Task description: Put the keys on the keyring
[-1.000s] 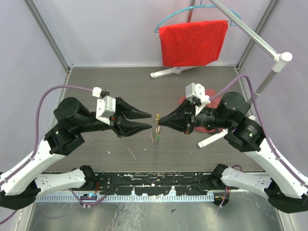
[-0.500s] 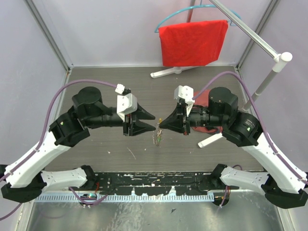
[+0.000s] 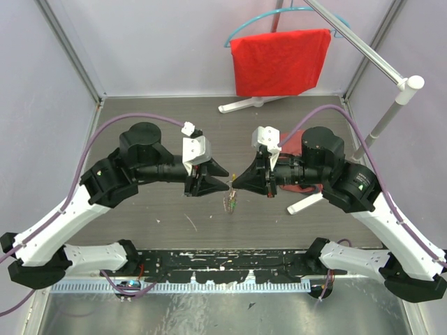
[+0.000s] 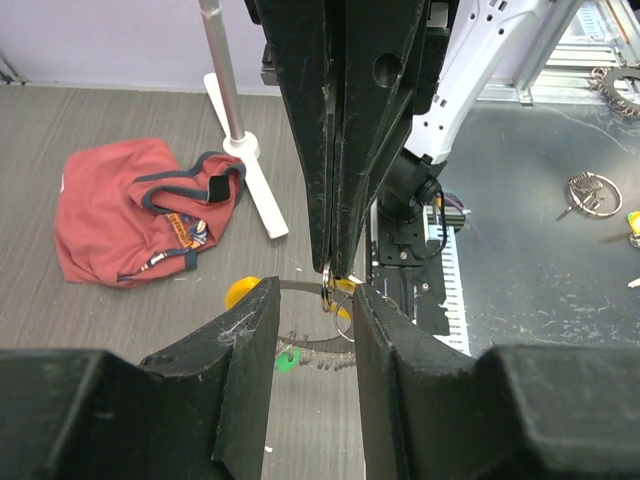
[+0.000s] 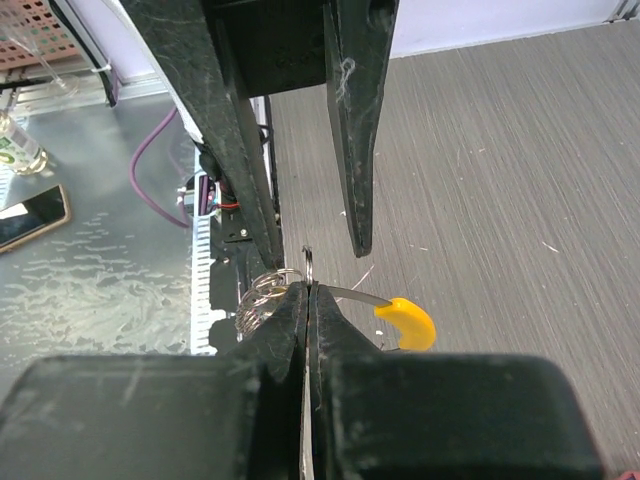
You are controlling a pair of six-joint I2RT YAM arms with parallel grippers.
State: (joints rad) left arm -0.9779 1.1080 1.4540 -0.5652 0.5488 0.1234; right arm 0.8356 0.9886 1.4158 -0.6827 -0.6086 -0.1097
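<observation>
The keyring is a thin grey band with a yellow curved section. It dangles above the table between the two arms. My right gripper is shut on a small metal ring at the keyring's top. A bunch of wire rings hangs beside it. One of the keys, with a green head, hangs low on the loop. My left gripper is open. Its fingers stand on either side of the right gripper's tip, and the pinched ring sits in the gap.
A red cloth hangs on a teal hanger from a white stand at the back. A crumpled red garment lies on the table by the stand's foot. Loose rings lie on the metal shelf near the arm bases.
My left arm has swung right and rolled its wrist, bringing its open fingers down around the right gripper's tip. The right gripper moved down slightly, rolled its wrist and stays shut on the keyring.
</observation>
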